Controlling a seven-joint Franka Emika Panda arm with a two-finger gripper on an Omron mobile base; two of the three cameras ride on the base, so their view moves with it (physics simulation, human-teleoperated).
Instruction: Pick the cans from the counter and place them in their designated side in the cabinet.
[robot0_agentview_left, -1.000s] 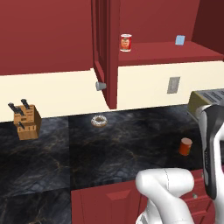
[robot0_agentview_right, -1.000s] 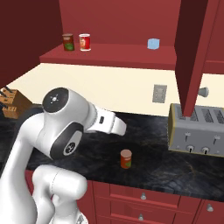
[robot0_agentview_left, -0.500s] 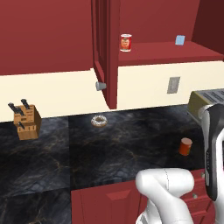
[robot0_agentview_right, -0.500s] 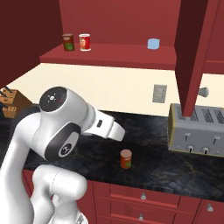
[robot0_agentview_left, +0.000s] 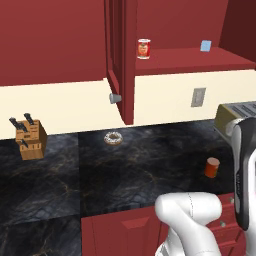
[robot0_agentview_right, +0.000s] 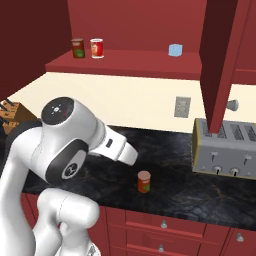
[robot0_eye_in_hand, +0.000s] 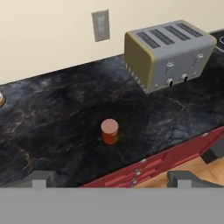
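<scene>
With its two dark fingertips set wide apart at the bottom corners of the hand view, the two-finger gripper (robot0_eye_in_hand: 111, 178) stands fully open and holds nothing, hovering above the front edge of the black marble-look counter with thin gold veins (robot0_eye_in_hand: 57, 109). Directly ahead, toward twelve o'clock from the fingertips, a small red-orange can with a pale top (robot0_eye_in_hand: 109, 131) stands upright on that worktop, apart from both fingers and near the front edge. In the right base view the same can (robot0_agentview_right: 144, 181) sits just above and behind the dark red drawer fronts with small grey knobs (robot0_agentview_right: 165, 227). At about one o'clock from the can in the hand view, well apart, a grey four-slot toaster with a yellowish end panel (robot0_eye_in_hand: 168, 52) rests against the cream wall, and a grey wall outlet plate (robot0_eye_in_hand: 100, 25) is fixed at twelve o'clock. In the left base view a small ring-shaped doughnut (robot0_agentview_left: 113, 138) lies on the counter at about ten o'clock from the can (robot0_agentview_left: 212, 167), and a wooden knife block with dark handles (robot0_agentview_left: 30, 140) stands near the left edge. Above, the dark red wall cabinet (robot0_agentview_right: 125, 60) is open, its tall narrow door (robot0_agentview_right: 220, 55) swung out. On its shelf, toward the left, a bright red can with a pale label (robot0_agentview_right: 96, 48) stands just beside a darker maroon-brown can (robot0_agentview_right: 77, 48); a small light-blue box (robot0_agentview_right: 175, 50) sits well apart to the right.
</scene>
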